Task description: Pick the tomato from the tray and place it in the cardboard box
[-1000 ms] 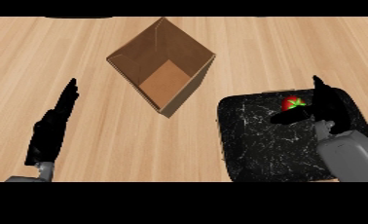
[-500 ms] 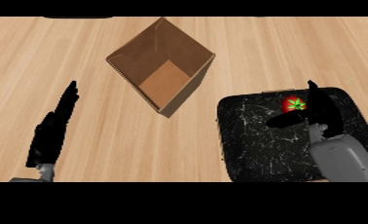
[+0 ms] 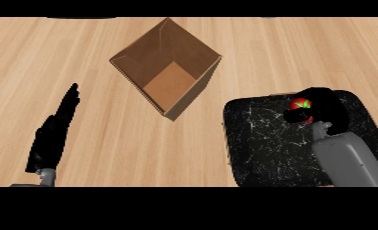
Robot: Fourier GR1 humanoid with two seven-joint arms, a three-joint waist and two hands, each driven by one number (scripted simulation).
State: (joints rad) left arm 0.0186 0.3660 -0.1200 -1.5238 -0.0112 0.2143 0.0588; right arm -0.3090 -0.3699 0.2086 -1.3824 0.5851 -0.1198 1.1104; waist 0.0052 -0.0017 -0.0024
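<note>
On the black marbled tray (image 3: 273, 144), the right hand (image 3: 325, 105) curls around the tomato (image 3: 300, 105), seemingly grasping it; the cardboard box (image 3: 168, 69) sits apart, the left hand (image 3: 52, 134) relaxed.

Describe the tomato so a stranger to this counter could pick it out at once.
Start at the black marbled tray at the lower right of the wooden counter, right of the open cardboard box. At its far edge the right hand curls around the tomato. It is the only red thing there, with a bright green top.
</note>
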